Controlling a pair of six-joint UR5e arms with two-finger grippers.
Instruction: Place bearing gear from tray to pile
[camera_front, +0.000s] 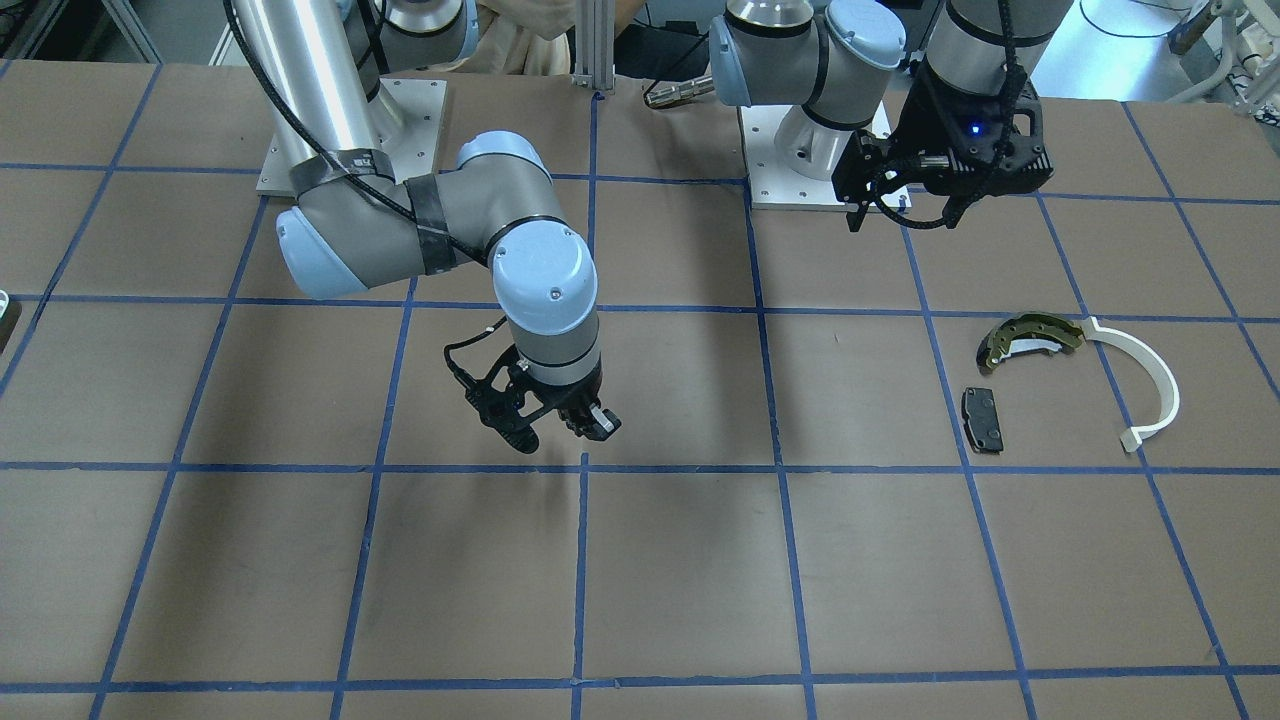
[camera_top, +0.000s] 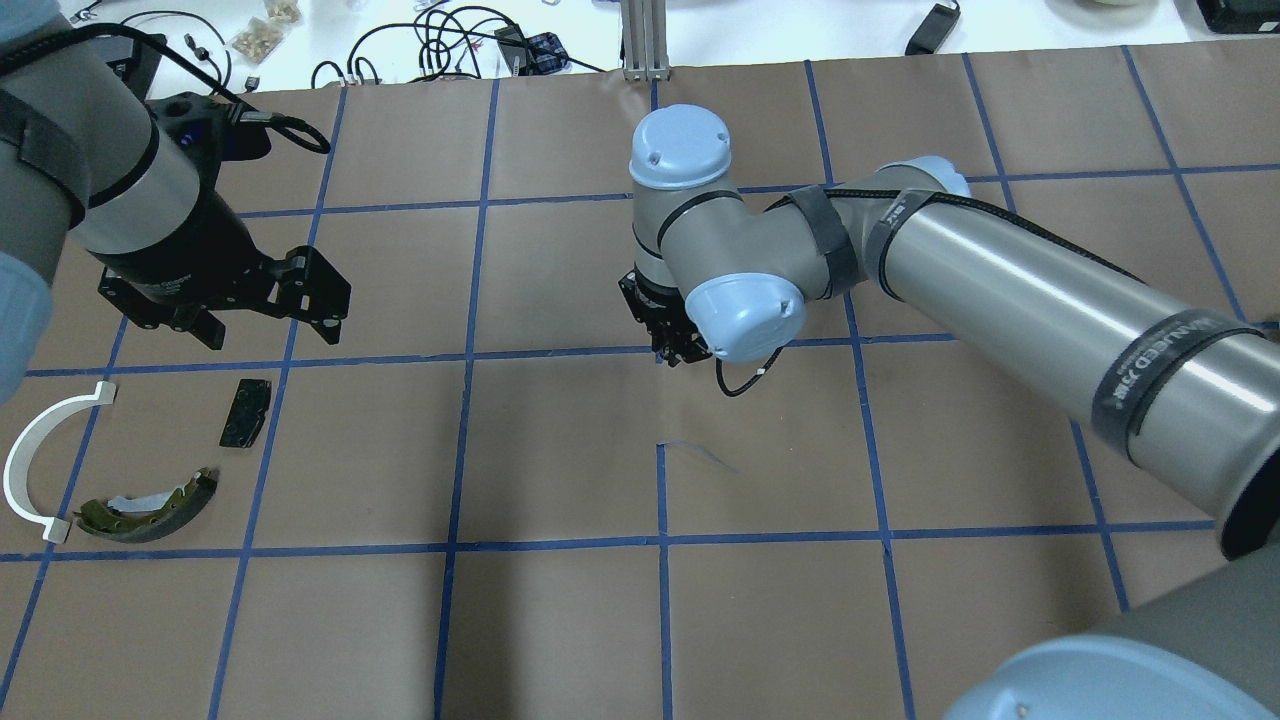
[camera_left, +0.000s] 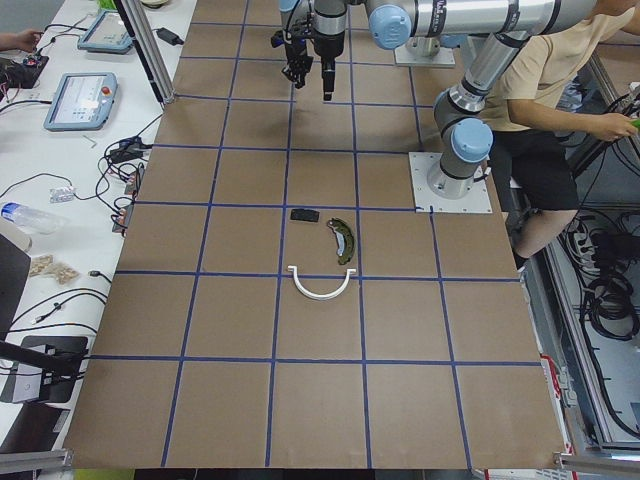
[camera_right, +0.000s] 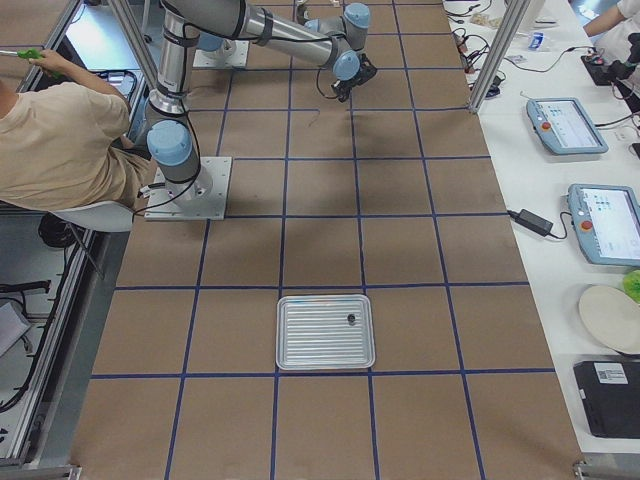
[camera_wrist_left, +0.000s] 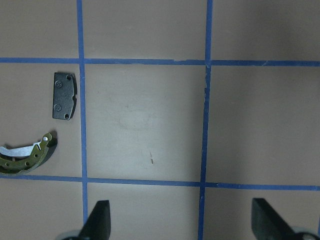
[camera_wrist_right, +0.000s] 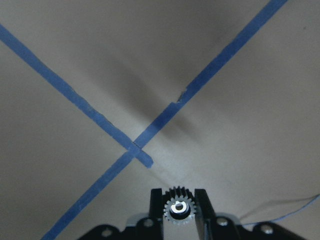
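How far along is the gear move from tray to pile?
Done: the bearing gear is off the tray, clamped in the jaws of the right gripper. In hand: that gripper holds it in the air over the middle of the table. Left: release it there.

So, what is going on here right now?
The right pincer holds a small toothed metal gear above the middle of the table, far from the silver tray. An olive-gold curved brake shoe, a white plastic arc and a small black pad lie clustered near the left pincer, which hangs open and empty.
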